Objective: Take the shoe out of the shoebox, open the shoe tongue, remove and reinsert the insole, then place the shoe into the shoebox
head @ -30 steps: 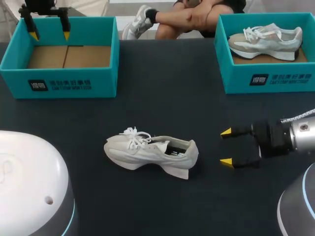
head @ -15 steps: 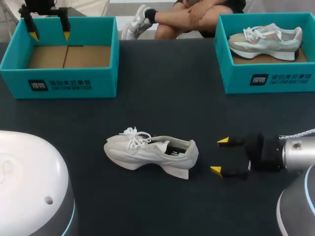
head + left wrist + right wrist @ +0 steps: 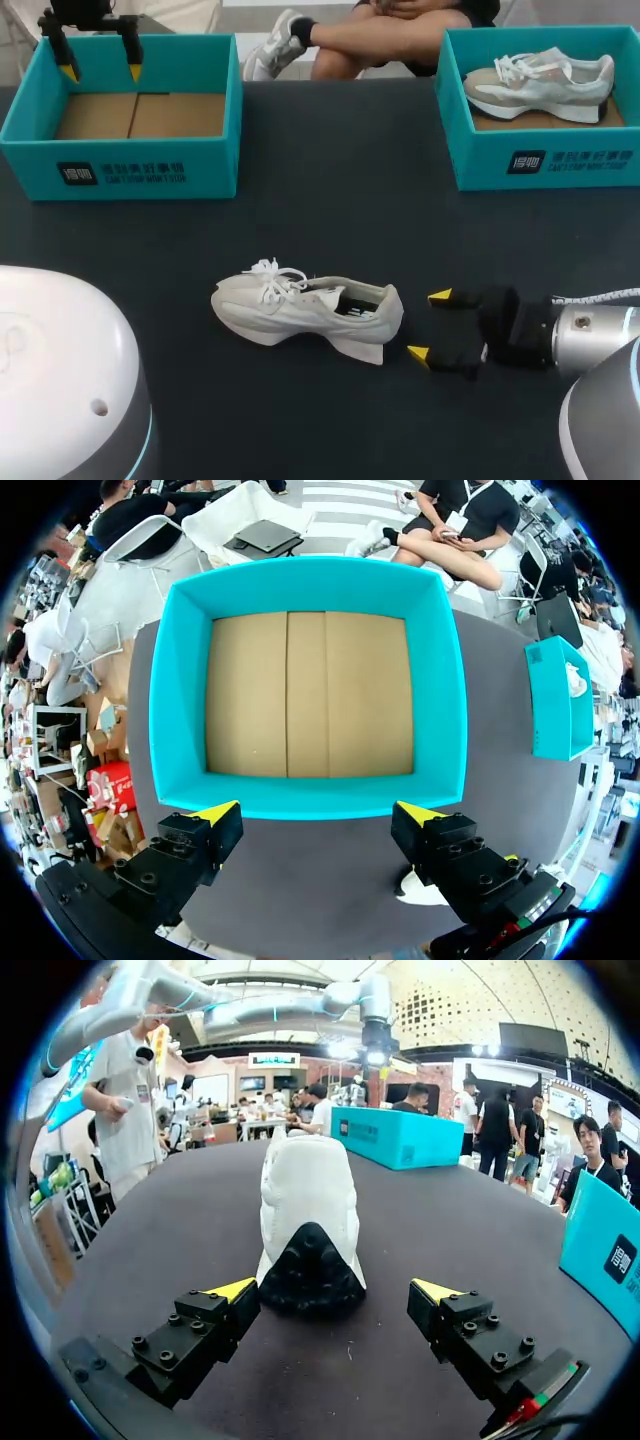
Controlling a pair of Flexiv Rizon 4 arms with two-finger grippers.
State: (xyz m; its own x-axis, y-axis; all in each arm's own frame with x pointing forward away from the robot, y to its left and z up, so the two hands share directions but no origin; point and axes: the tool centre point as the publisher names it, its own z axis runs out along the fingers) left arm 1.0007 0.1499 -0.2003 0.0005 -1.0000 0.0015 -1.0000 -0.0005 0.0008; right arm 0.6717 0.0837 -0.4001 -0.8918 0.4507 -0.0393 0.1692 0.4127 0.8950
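The white shoe (image 3: 305, 308) sat out on the dark desk (image 3: 330, 210), roughly mid-desk, well away from both boxes. Its long axis ran side to side, toe toward the left arm's side and heel toward the right claw (image 3: 428, 325). From that claw's own camera you only got the heel end and a dark patch of sole; the toe and laces were hidden behind it. Couldn't really make out what was inside the opening. The right claw was spread open just beside the heel, not touching. The left claw (image 3: 101, 72) hung open over the far rim of the empty teal shoebox (image 3: 120, 165). The other shoebox (image 3: 545, 160) held a second shoe (image 3: 540, 80).
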